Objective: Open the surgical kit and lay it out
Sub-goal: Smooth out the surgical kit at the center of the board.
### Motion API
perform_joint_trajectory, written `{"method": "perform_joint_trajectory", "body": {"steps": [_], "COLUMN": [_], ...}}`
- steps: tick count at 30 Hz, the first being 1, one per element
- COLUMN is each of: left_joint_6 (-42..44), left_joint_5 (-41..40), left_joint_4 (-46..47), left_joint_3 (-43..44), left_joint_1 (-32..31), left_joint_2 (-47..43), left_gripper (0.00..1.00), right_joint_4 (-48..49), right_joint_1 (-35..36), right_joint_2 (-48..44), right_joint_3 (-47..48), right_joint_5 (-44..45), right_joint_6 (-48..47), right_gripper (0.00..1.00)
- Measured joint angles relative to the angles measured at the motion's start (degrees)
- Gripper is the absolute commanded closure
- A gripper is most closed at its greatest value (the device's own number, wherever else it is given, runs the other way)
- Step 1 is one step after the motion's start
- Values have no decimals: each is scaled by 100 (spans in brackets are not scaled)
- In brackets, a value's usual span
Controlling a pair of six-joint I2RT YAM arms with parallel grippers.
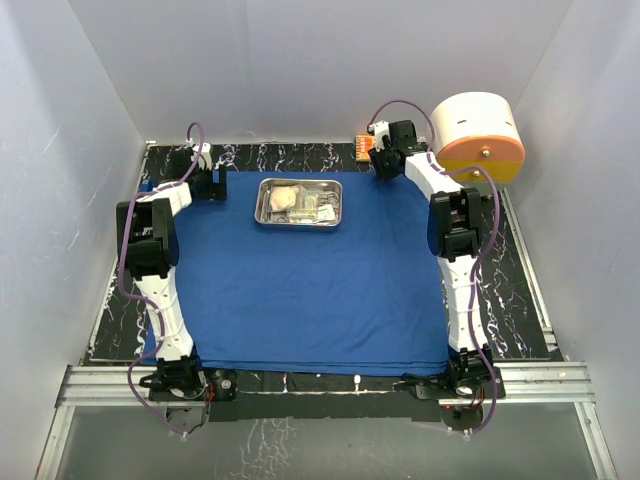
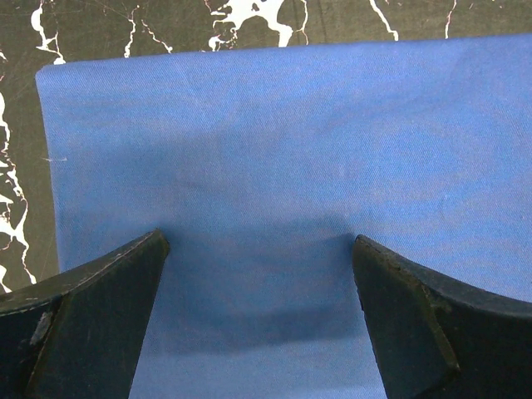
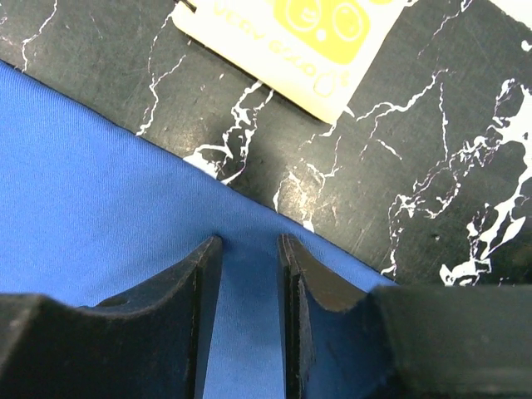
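The surgical kit's royal-blue cloth (image 1: 300,290) lies spread flat over most of the table. Its steel tray (image 1: 259,205) stands on the cloth at the back centre, with pale packets (image 1: 297,203) inside; any slim instruments are too small to make out. My left gripper (image 1: 212,185) hangs over the cloth's back left corner. In the left wrist view it (image 2: 258,239) is wide open above bare cloth (image 2: 274,133). My right gripper (image 1: 383,165) is at the back right corner. Its fingertips (image 3: 250,240) stand a narrow gap apart, touching the cloth (image 3: 83,183) just inside its edge, with cloth lying flat between them.
A big cream-and-orange cylinder (image 1: 478,135) stands at the back right. A small orange box (image 1: 363,148) sits just behind the right gripper; a white and yellow printed card face (image 3: 291,41) shows in the right wrist view. Black marble table (image 1: 520,290) borders the cloth.
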Motion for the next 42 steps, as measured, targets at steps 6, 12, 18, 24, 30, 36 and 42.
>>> {"method": "perform_joint_trajectory", "body": {"steps": [6, 12, 18, 24, 30, 36, 42], "left_joint_6": [-20, -20, -2, 0, 7, 15, 13], "left_joint_5": [-20, -28, -42, -63, -68, -68, -59], "left_joint_4": [13, -184, -525, -640, -756, -920, -822], "left_joint_3": [-17, 149, 466, 599, 774, 953, 837], "left_joint_1": [0, 0, 0, 0, 0, -2, 0], "left_joint_2": [-7, 39, 166, 236, 321, 402, 348], "left_gripper": [8, 8, 8, 8, 8, 8, 8], "right_joint_4": [-11, -17, -24, -22, 9, 55, 74], "right_joint_1": [0, 2, 7, 13, 20, 20, 20], "right_joint_2": [155, 181, 212, 356, 417, 417, 404], "right_joint_3": [247, 295, 354, 579, 667, 656, 632], "right_joint_5": [-7, -7, -4, -2, -4, -4, -7], "right_joint_6": [-94, -173, -227, -337, -411, -437, -461], "right_gripper": [70, 70, 70, 70, 70, 69, 66]}}
